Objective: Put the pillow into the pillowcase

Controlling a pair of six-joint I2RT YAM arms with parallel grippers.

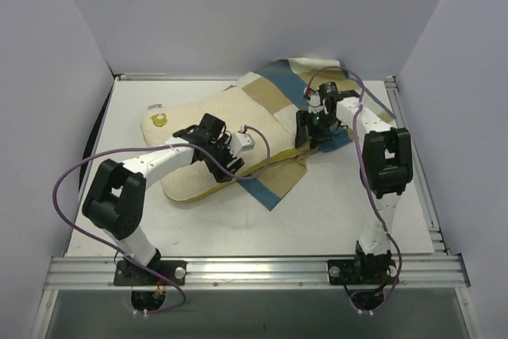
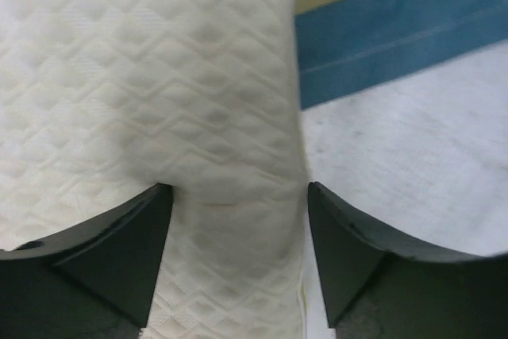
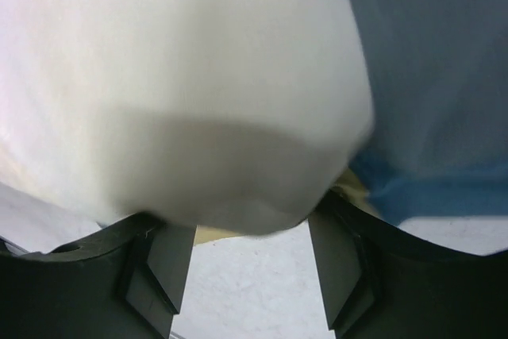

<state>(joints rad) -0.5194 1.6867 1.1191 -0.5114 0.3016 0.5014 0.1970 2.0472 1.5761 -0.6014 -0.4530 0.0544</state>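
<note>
The cream pillow (image 1: 210, 105) lies left of centre, its yellow emblem (image 1: 161, 121) at the far left corner. The blue and tan checked pillowcase (image 1: 282, 85) covers the pillow's right end and spreads out under its near right edge. My left gripper (image 1: 216, 156) is down on the pillow's near edge. In the left wrist view the left gripper (image 2: 238, 188) stands open, with the knit pillow (image 2: 159, 77) bulging between its fingers and the pillowcase (image 2: 397, 29) beyond. My right gripper (image 1: 311, 129) is at the pillowcase's near edge. Seen from its wrist, the right gripper (image 3: 246, 220) is open, with bare table between the fingers and a blurred white cloth bulge (image 3: 198, 117) at their tips, beside blue pillowcase (image 3: 436, 77).
The white table (image 1: 317, 212) is ringed by a metal rail (image 1: 413, 164) and closed in by white walls on three sides. Purple cables loop off both arms. The far corner of the pillowcase rides up against the back wall (image 1: 317, 63).
</note>
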